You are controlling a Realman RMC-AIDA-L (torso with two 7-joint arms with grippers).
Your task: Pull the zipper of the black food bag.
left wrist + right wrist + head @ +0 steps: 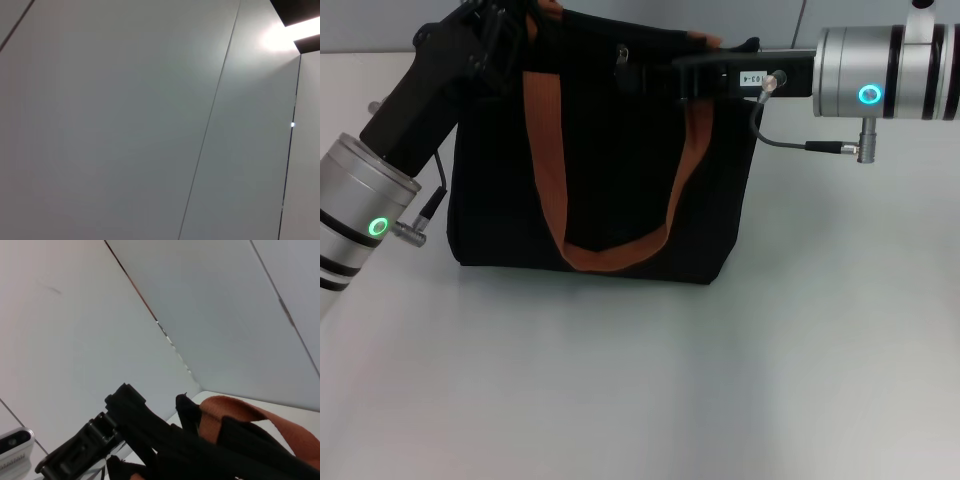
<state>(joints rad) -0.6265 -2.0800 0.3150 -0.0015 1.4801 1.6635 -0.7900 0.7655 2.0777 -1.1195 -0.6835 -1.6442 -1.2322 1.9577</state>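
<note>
Surface (650, 400): a pale surface is carrying the bag, with bare area stretching in front of it toward the robot.
Black food bag (600, 150): the boxy black tote is standing upright on the far half of the surface, slightly left of centre in the head view; it is also showing as dark folds of fabric in the right wrist view (210, 450).
Handle strap (545, 170): 1 orange-brown webbing strap is hanging down the front face in a loop; a piece of orange webbing is also showing in the right wrist view (235, 412).
Left arm (380, 190): it is reaching in from the left, with a green ring glowing on its silver cuff.
Right arm (880, 70): it is reaching in level from the right, along the bag's top edge.
Left claw (500, 35): it is sitting at the bag's top left corner; whether it is open or closed cannot be told.
Right claw (665, 70): it is lying along the bag's top, right of the zipper; its grip cannot be told.
Zipper (621, 57): a small silver pull tab is sitting on the bag's top edge, between the 2 claws, just beside the right one.
Left wrist view: it is showing pale wall panels (125, 125) and a bright light at the top right.
</note>
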